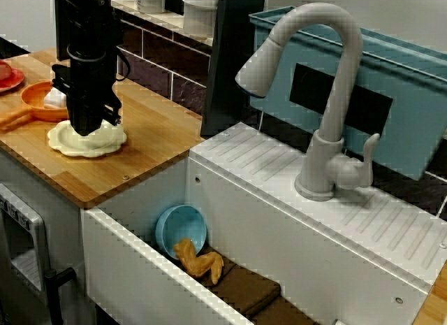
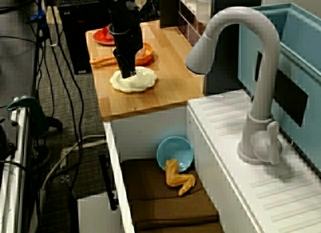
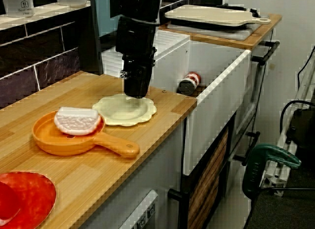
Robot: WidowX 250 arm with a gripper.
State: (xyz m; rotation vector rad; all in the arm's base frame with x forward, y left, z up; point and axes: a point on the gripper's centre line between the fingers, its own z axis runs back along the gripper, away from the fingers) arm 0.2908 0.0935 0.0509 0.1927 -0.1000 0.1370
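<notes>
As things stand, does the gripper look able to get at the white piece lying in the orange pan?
Probably yes. The gripper is down at the cream plate, and the orange pan lies right beside that plate. The white piece sits uncovered in it, nothing standing between.

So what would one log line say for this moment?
gripper: low over cream plate, jaws unclear | orange pan: beside plate, holds white piece | sink: blue bowl inside

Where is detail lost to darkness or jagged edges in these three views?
Faucet view: the hand is a featureless black mass, counter edge jagged. Sink view: hand likewise, floor dim. Counter view: brightest, hand's parts distinguishable.
</notes>
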